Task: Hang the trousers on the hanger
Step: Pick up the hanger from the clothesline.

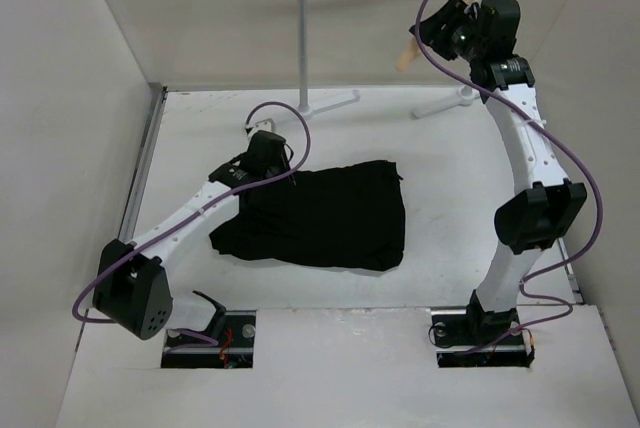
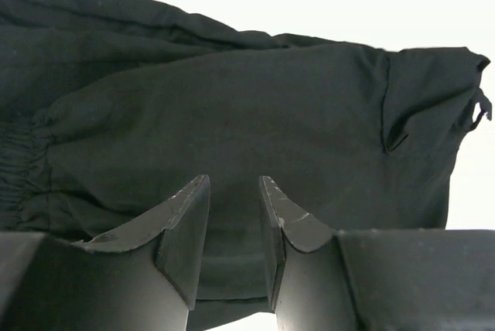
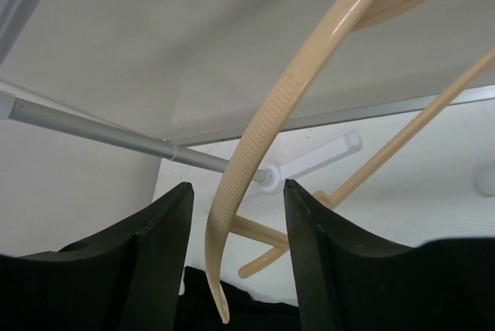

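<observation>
The black trousers (image 1: 320, 218) lie flat in a heap in the middle of the table. My left gripper (image 1: 275, 166) is at their far left edge. In the left wrist view it (image 2: 233, 184) is open, low over the dark cloth (image 2: 255, 107), with fabric showing in the gap. The tan hanger (image 1: 408, 53) hangs at the white rail, up at the back right. My right gripper (image 1: 432, 30) is raised beside it. In the right wrist view it (image 3: 238, 188) is open, with one ribbed hanger arm (image 3: 263, 138) passing between the fingers without touching either.
The white rail stand (image 1: 303, 28) has its feet on the table at the back, and its grey bar (image 3: 100, 134) crosses the right wrist view. Grey walls close the left, back and right sides. A metal strip (image 1: 145, 158) runs along the table's left edge.
</observation>
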Action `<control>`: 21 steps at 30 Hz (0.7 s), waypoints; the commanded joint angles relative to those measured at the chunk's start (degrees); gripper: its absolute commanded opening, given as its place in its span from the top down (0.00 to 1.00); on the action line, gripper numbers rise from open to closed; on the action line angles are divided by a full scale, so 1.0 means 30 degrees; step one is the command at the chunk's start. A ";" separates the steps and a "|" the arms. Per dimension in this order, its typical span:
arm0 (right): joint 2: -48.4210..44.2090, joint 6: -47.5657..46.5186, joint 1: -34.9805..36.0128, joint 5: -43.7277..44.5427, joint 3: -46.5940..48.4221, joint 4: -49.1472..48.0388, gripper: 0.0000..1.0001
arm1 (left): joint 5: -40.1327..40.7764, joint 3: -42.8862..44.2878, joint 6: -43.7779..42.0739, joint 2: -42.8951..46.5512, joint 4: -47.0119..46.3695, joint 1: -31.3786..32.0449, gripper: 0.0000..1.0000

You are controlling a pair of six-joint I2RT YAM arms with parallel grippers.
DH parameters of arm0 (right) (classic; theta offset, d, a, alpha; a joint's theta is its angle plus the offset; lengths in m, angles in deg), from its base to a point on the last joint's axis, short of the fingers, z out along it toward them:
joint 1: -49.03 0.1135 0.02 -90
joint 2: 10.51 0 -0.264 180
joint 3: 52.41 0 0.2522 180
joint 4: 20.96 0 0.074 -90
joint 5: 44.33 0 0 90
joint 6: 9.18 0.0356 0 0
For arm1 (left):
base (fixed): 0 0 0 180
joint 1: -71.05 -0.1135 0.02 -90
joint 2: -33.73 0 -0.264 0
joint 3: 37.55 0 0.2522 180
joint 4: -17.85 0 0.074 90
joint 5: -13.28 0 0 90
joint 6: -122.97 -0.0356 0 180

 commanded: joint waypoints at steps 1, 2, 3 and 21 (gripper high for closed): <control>-0.0300 0.0185 0.0052 -0.1580 0.1209 -0.2132 0.49 | 0.0348 -0.0493 0.0298 0.0586 -0.0231 0.0181 0.70; -0.0300 0.0272 0.0052 -0.1581 0.1208 -0.2221 0.52 | 0.0348 -0.0551 0.0357 0.0557 -0.0261 0.0210 0.70; -0.0300 0.0389 0.0052 -0.1639 0.1208 -0.2280 0.58 | 0.0348 -0.0610 0.0416 0.0557 -0.0261 0.0240 0.70; -0.3139 -0.0341 0.0490 -0.3367 -0.0837 -0.3070 0.87 | 0.0026 0.0705 0.0504 0.0820 -0.0438 0.0181 0.58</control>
